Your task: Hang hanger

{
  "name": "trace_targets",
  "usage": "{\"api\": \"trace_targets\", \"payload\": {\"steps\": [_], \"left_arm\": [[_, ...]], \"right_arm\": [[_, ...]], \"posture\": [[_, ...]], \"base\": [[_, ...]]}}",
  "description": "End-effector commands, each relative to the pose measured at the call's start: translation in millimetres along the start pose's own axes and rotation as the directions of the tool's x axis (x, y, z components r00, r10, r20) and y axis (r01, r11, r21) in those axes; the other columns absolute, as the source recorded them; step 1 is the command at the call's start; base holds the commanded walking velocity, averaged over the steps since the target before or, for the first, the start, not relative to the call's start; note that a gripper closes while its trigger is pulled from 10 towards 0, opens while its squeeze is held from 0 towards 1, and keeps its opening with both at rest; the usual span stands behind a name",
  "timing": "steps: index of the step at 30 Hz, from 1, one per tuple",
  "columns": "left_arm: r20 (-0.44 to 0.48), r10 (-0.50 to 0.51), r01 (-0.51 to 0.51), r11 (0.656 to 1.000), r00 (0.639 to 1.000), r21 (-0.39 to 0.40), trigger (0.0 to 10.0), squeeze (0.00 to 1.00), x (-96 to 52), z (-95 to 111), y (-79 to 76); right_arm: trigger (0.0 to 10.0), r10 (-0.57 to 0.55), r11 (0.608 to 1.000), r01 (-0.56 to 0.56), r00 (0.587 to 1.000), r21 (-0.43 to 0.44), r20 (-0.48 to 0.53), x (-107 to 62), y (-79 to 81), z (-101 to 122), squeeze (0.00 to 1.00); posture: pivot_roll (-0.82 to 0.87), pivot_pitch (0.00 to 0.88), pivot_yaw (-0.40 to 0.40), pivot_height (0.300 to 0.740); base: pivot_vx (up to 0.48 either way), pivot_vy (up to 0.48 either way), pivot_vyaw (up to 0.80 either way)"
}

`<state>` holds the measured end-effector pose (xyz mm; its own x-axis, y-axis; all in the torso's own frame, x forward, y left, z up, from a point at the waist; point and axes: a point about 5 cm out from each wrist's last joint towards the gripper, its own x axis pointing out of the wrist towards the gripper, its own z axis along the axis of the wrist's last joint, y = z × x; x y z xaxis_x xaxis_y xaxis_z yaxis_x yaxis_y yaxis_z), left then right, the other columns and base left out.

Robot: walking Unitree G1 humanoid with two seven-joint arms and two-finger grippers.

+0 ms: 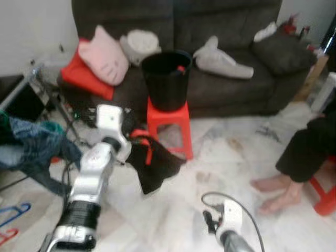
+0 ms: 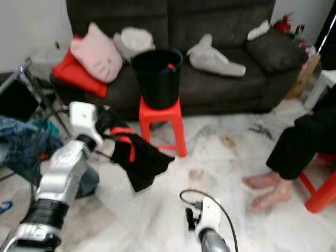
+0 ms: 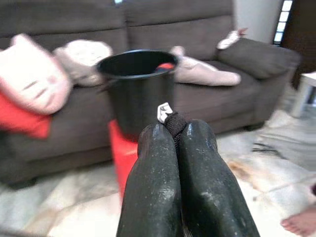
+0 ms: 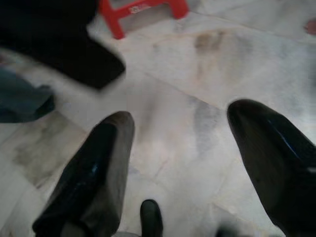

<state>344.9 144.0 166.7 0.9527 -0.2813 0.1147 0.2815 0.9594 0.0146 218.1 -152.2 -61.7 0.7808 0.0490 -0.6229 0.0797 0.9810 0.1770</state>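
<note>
**Ana:** Left eye view first. The left gripper [image 1: 137, 137] is up in front of the robot, a bit to the left. It is clenched on a red hanger [image 1: 144, 142] with a black cloth [image 1: 153, 165] hanging from it. The cloth is soft and floppy and droops down over the pale stone floor [image 1: 231, 163].

**Ben:** Where should it go?

**Ana:** I think to the clothes rack [image 1: 37, 84] far on the left, where blue clothes [image 1: 31, 142] hang. That is my guess. The robot should keep the squeeze tight, turn left slowly so the cloth does not swing, and hold the hook up.

**Ben:** And the right eye view?

**Ana:** Same scene. A shiny black bucket [image 2: 157, 76] stands on a red plastic stool [image 2: 161, 123] in front of a dark fuzzy sofa [image 2: 226, 31]. A pink cat pillow [image 2: 95, 52] looks puffy. A person's bare feet [image 2: 268, 191] are on the right, so stay away from them.

**Ben:** Left wrist view?

**Ana:** The two black fingers [image 3: 155, 187] are pressed together on a thin black bit with a white tag. The bucket is far ahead.

**Ben:** Right wrist view?

**Ana:** The right gripper [image 4: 192, 148] hangs low, spread wide, gripping nothing. Smooth marble is under it.
</note>
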Motion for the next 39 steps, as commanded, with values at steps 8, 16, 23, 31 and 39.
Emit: {"api": "trace_targets", "payload": {"steps": [8, 16, 23, 31, 39], "left_arm": [[0.031, -0.011, 0.010, 1.000, 0.999, 0.029, 10.0, 0.00, 0.0, 7.3, -2.9], [0.026, -0.039, 0.039, 0.999, 0.999, 0.017, 10.0, 0.00, -0.7, 5.0, -8.8], [0.023, -0.110, 0.110, 0.994, 0.994, 0.012, 10.0, 0.00, -1.0, 5.1, -16.7], [0.011, -0.107, 0.107, 0.994, 0.994, 0.022, 10.0, 0.00, -1.3, 4.3, -14.6], [-0.003, -0.103, 0.103, 0.994, 0.995, 0.034, 10.0, 0.00, -2.4, 2.0, -10.0]], "right_arm": [[10.0, 0.000, 1.000, -0.002, 0.996, 0.018, 0.087, 1.7, -3.6, 14.5, 0.00], [10.0, 0.010, 1.000, -0.004, 0.978, -0.028, 0.209, 3.1, -5.8, 37.2, 0.00], [10.0, 0.011, 1.000, -0.007, 0.971, -0.018, 0.237, 5.1, -6.3, 46.5, 0.00], [10.0, 0.025, 1.000, -0.029, 0.972, 0.012, 0.232, 6.0, -0.8, 45.5, 0.00], [10.0, 0.032, 0.999, -0.031, 0.973, -0.008, 0.229, 6.4, 1.5, 45.3, 0.00]], "posture": [[0.03, 0.000, 0.074, 0.740], [0.03, 0.000, 0.068, 0.740], [0.03, 0.000, 0.067, 0.740], [0.04, 0.000, 0.068, 0.740], [0.04, 0.000, 0.070, 0.740]], "base": [[0.000, 0.000, 0.00], [0.000, 0.000, 0.30], [0.000, 0.000, 0.76], [0.000, 0.000, 0.25], [0.000, 0.000, -0.27]]}}
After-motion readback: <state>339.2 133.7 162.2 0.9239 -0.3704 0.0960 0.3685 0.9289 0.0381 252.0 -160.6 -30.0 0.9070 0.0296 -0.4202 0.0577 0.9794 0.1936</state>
